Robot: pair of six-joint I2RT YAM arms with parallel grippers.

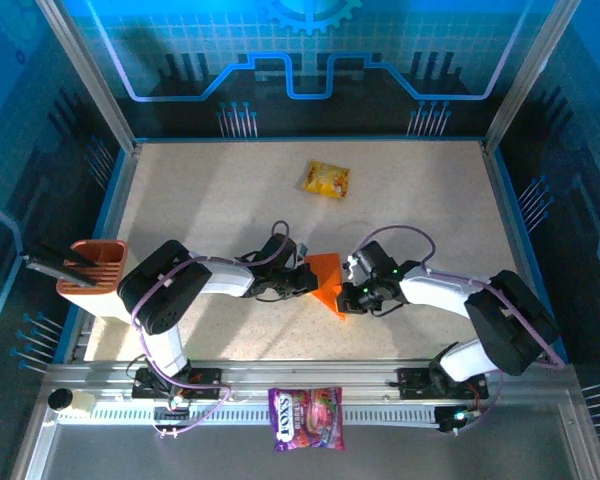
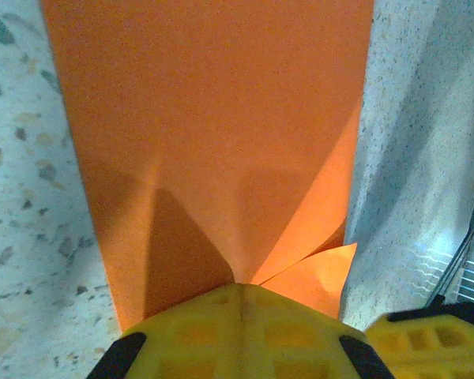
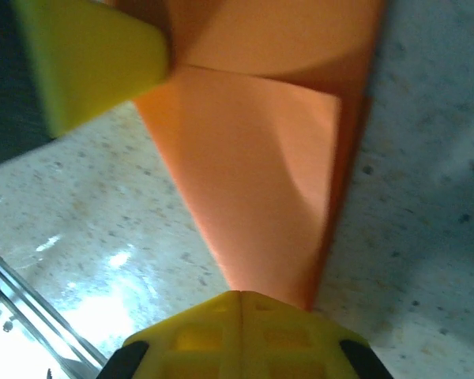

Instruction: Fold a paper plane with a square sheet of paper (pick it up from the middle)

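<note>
the thin, partly folded bright-orange paper sheet (image 1: pixel 328 283) is lying centrally on the speckled table (image 1: pixel 210 200). the left gripper (image 2: pixel 238 292) and right gripper (image 3: pixel 241 298), both with fingers together, are pressing its edges; slide flat along the crease.

A: What can't you see?
B: Your left tool (image 2: pixel 238 294) covers the near edge of the orange paper sheet (image 2: pixel 213 134); its far end is cropped. Print on the snack packet (image 1: pixel 326 180): unreadably small.

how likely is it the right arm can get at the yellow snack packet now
Probably yes: bare table leads to the snack packet, though the right fingers, shut, are at the orange paper.
</note>
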